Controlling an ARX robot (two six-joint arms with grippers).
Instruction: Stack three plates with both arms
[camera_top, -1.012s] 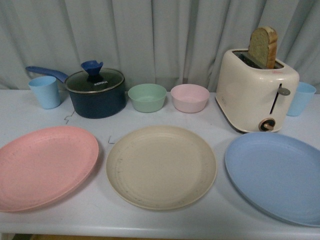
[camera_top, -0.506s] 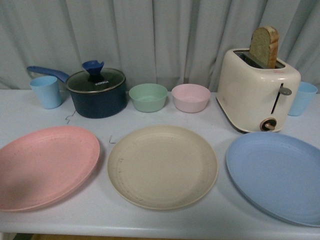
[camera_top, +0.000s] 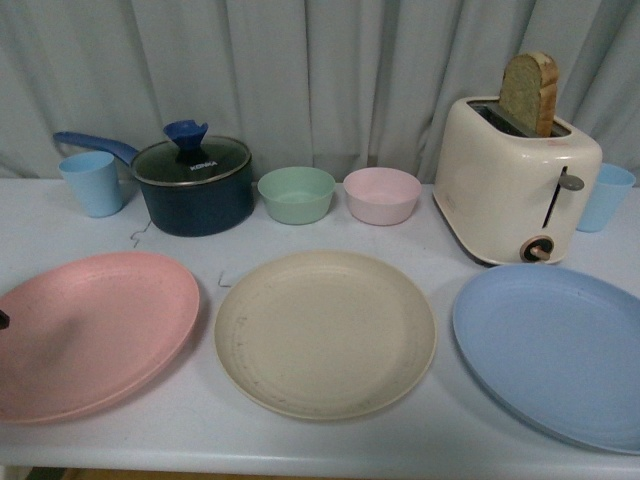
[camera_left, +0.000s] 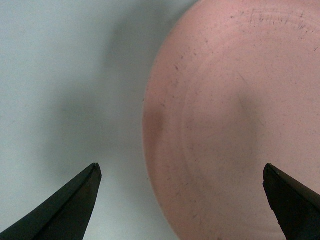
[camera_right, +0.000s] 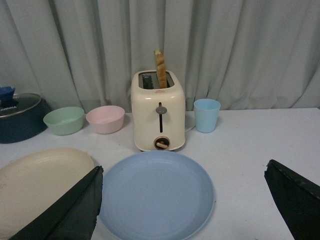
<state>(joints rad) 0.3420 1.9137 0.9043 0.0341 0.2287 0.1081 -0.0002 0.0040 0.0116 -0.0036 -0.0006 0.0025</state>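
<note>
From the front, the 3 plates lie flat in a row on the white table (camera_top: 205, 420), none stacked and none touching. The pink plate (camera_top: 95, 335) is on the left, the cream plate (camera_top: 325, 333) in the middle and the blue plate (camera_top: 555, 350) on the right. The arms hardly show from here, just a dark speck at the left edge beside the pink plate.

The wrist cameras show more. The left gripper (camera_left: 181, 170) hangs over the pink plate's rim with its jaws spread wide and empty, 1 over bare table and 1 over the plate. This close, fine dark specks and scuffs show on the pink surface. The right gripper (camera_right: 182, 170) is also spread wide and holds nothing, with the blue plate ahead of and below its jaws.

Behind the plates stand a dark blue saucepan (camera_top: 195, 195), a mint bowl (camera_top: 295, 195), a pink bowl (camera_top: 381, 195) and a cream toaster (camera_top: 515, 180) with 1 slice of bread (camera_top: 528, 92) standing up in it. The right wrist view shows the whole blue cup (camera_right: 207, 115), which the toaster half hides from the front. Only the front view shows the second blue cup (camera_top: 92, 183) by the saucepan handle.

White lettering on the glass lid (camera_top: 190, 160) seems to read KONKA. A pinkish mark on top of the toaster is too small to read.
</note>
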